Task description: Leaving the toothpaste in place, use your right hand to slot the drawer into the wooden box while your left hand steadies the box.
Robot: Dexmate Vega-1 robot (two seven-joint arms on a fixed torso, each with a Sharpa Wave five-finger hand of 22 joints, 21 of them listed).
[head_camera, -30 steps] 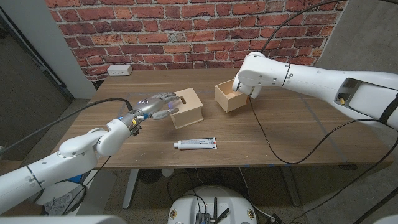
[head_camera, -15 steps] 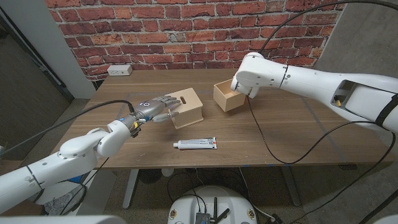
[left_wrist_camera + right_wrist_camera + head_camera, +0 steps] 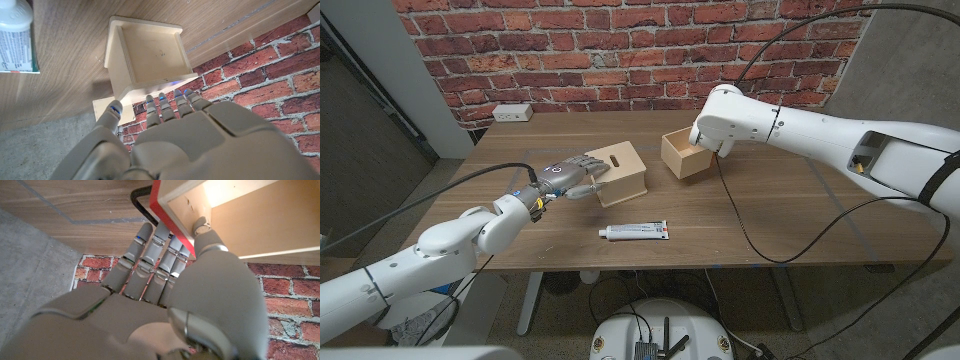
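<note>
From the head view, one pale wooden box with a slot in its top (image 3: 621, 172) sits mid-table, the left hand (image 3: 572, 173) touching its left side; one open pale wooden drawer (image 3: 686, 154) stands to its right, apart, gripped by the right hand (image 3: 712, 135); one white toothpaste tube (image 3: 634, 232) lies nearer the robot. The left wrist view shows the box's open cavity (image 3: 150, 52), fingertips (image 3: 165, 97) resting on its edge. In the right wrist view, fingers (image 3: 165, 242) and thumb pinch the drawer's red-edged wall (image 3: 172, 215).

A pale wooden box (image 3: 621, 173) with a slotted top sits mid-table. The open-topped, red-edged wooden drawer (image 3: 685, 155) sits apart. A white toothpaste tube (image 3: 634, 232) lies nearer the front.
</note>
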